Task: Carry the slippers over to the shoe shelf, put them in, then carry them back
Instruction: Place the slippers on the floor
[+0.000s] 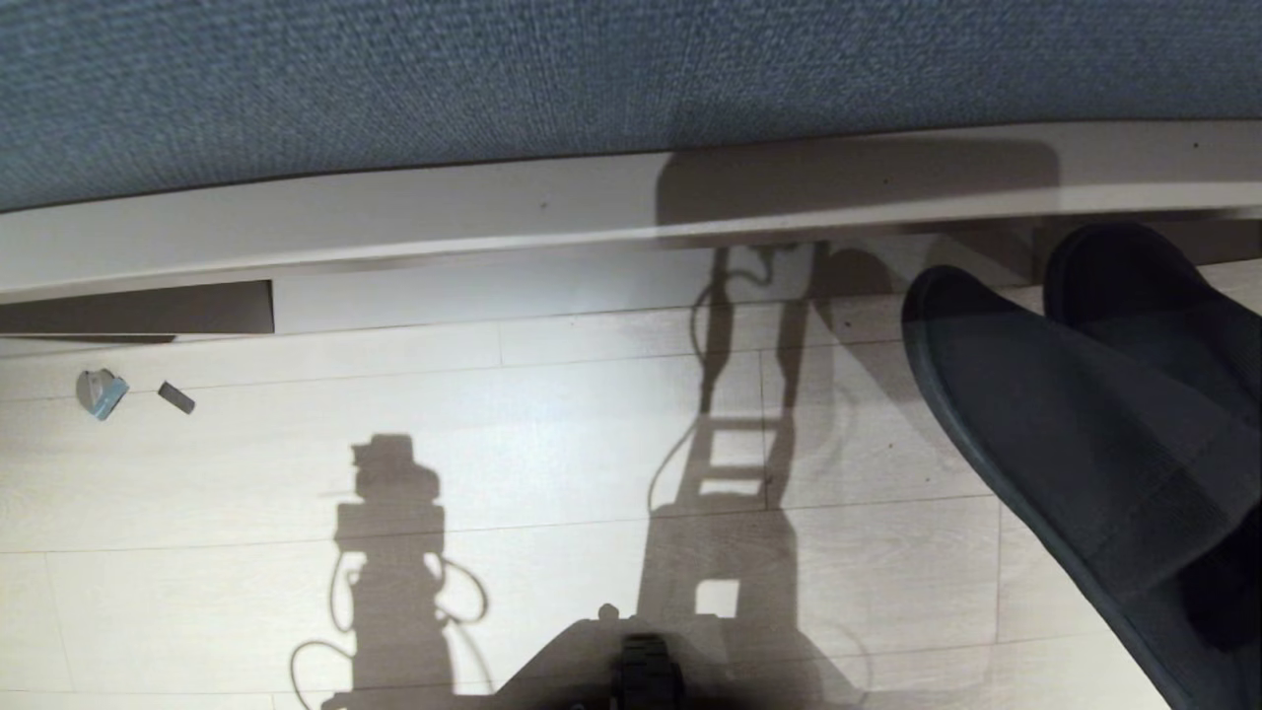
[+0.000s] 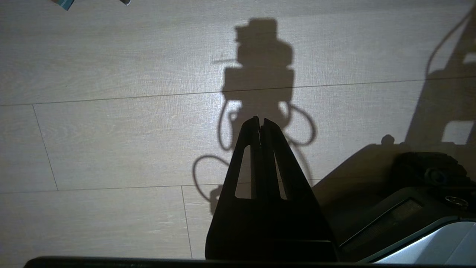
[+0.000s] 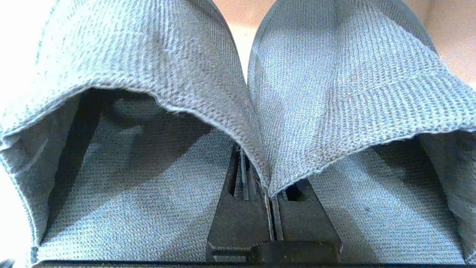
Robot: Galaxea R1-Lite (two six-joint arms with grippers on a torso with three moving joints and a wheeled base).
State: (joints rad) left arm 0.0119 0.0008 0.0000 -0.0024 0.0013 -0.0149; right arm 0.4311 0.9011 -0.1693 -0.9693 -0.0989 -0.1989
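Cloth, woven and slate-grey, makes up the pair of flat backless slippers (image 3: 238, 111) with thin soles, and that says most of what matters about handling: they look light and limp, likely to sag and swing from wherever they are pinched, not slippery and not fragile. The sensible hold, I judge, is the one seen in the right wrist view, at the inner edges where the two uppers meet, so a single pinch carries both.

There the right gripper (image 3: 273, 219) has its jaws drawn almost together, clamped on those two touching inner edges, one slipper to each side. In the head view the pair (image 1: 1085, 434) hangs in the air at about three o'clock, toes pointing toward eleven o'clock, above the pale wood-plank floor (image 1: 552, 463) and near the pale ledge below a blue-grey fabric panel (image 1: 592, 79) at twelve o'clock. No shoe shelf is in view.

The left gripper (image 2: 260, 123) hangs idle over bare floor, jaws pressed together on nothing. Two small scraps (image 1: 104, 392) lie at nine o'clock.
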